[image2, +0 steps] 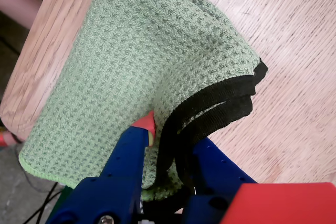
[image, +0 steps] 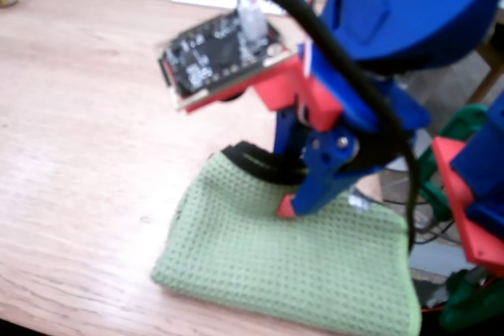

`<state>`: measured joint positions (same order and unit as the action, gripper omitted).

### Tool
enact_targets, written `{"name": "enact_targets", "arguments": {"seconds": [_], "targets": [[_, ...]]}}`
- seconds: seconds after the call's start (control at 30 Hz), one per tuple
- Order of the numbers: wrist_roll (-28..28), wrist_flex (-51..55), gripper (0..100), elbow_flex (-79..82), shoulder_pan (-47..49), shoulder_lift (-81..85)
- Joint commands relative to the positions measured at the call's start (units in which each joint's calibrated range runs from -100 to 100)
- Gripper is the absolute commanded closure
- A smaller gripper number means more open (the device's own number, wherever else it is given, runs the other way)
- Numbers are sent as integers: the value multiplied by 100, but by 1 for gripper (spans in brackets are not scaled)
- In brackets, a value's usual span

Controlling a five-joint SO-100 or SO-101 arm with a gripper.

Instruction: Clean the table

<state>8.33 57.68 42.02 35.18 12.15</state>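
Gripping cloth (image: 299, 265), gripper (image: 288, 194) on table (image: 87, 147).

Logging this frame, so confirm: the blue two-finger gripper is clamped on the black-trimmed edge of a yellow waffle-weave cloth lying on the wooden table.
Wrong colour. The waffle-weave cloth is green, not yellow, as the wrist view shows. The blue two-finger gripper does grip its black-trimmed edge on the wooden table.

Wrist cam: your gripper (image2: 168, 145) is clamped on the black-edged hem of a folded green waffle cloth (image2: 142, 61), red-tipped finger (image2: 144, 125) on top. Cloth lies on the table (image2: 299, 77), overhanging its left edge.
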Motion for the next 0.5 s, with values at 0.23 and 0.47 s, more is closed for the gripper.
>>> {"name": "enact_targets", "arguments": {"seconds": [0.23, 0.47], "targets": [[34, 69, 72, -25, -49, 54], [44, 78, 72, -375, -100, 397]]}}
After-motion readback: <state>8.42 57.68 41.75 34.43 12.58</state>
